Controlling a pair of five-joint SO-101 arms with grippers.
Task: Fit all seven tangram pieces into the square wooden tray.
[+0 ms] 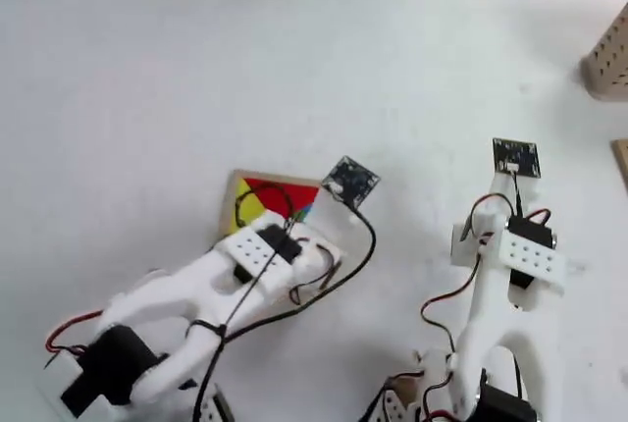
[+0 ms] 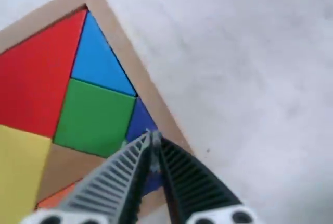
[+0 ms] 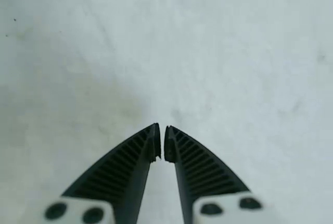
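The square wooden tray lies under my left arm; its far corner sticks out from beneath the wrist. In it sit a red triangle, a light blue triangle, a green square, a dark blue piece, a yellow piece and an orange piece. A patch of bare tray floor shows between the green and the orange. My left gripper is shut, tips over the dark blue piece by the tray's rim. My right gripper is shut over bare white table, holding nothing.
The right arm stands apart to the right of the tray. A perforated wooden block sits at the table's right edge, with another wooden edge below it. Open white table stretches beyond the tray toward the far edge.
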